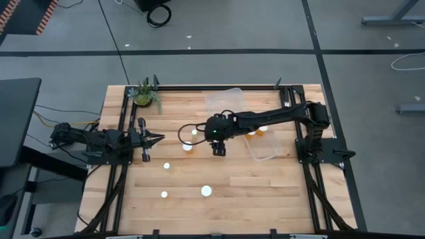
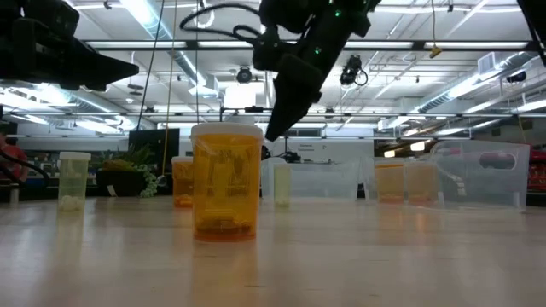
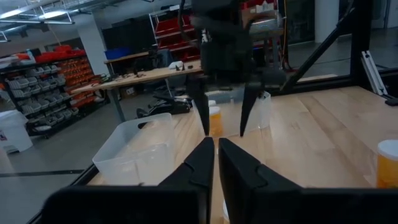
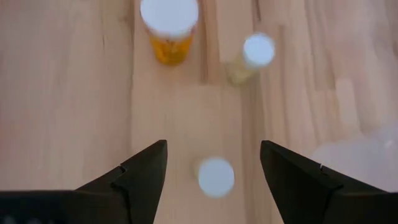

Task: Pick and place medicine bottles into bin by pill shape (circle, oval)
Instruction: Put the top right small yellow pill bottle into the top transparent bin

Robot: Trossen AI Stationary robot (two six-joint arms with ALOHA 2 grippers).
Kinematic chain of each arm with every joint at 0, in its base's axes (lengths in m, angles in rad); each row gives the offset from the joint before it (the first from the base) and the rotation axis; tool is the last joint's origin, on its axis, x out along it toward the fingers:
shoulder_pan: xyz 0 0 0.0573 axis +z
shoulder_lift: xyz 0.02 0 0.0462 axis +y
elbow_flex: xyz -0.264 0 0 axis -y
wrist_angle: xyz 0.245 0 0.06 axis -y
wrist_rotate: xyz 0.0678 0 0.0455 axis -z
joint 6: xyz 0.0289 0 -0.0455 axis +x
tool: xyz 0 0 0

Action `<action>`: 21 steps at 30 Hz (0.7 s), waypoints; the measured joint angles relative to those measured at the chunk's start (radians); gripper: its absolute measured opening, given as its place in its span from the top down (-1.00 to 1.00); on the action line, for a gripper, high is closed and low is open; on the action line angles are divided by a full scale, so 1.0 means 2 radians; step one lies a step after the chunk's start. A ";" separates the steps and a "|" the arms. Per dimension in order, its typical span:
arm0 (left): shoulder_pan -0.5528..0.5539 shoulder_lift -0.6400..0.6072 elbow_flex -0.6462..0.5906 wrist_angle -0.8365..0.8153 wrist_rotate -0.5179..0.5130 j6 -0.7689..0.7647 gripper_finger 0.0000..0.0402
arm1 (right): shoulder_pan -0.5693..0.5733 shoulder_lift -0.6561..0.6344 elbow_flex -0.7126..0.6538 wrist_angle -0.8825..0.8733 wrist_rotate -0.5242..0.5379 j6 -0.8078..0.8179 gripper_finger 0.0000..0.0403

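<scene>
Two end effectors show over the wooden worktop (image 1: 265, 199); the right end effector (image 1: 219, 150) hangs above the middle of the boards with its jaws spread wide and nothing between them; its wrist view looks straight down past both fingers (image 4: 142, 171) at a small white-capped bottle (image 4: 216, 177) standing between them on the wood, with a larger amber bottle (image 4: 168, 28) and a paler small one (image 4: 252, 57) farther off; the left end effector (image 1: 159, 138) rests at the left side of the worktop, jaws pinched together, empty, pointing toward the right arm; from above, the medicine bottles read as white dots: two (image 1: 188, 147) just left of the right end effector, one (image 1: 166, 166) nearer the left arm, a larger cap (image 1: 206, 191) and a small one (image 1: 164, 194) toward the near edge; a clear bin (image 1: 275, 149) sits on the right half of the worktop under the right arm, with an amber bottle (image 1: 264, 131) beside the arm; whether that bottle is inside the bin I cannot tell; a small potted plant (image 1: 145, 94) stands at the far left corner; in the low view a big amber bottle (image 2: 226, 181) stands in the foreground.
</scene>
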 joint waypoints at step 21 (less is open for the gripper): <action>0.000 0.013 0.000 0.000 0.000 0.000 0.84 | -0.014 0.046 -0.001 -0.005 -0.012 -0.025 -0.18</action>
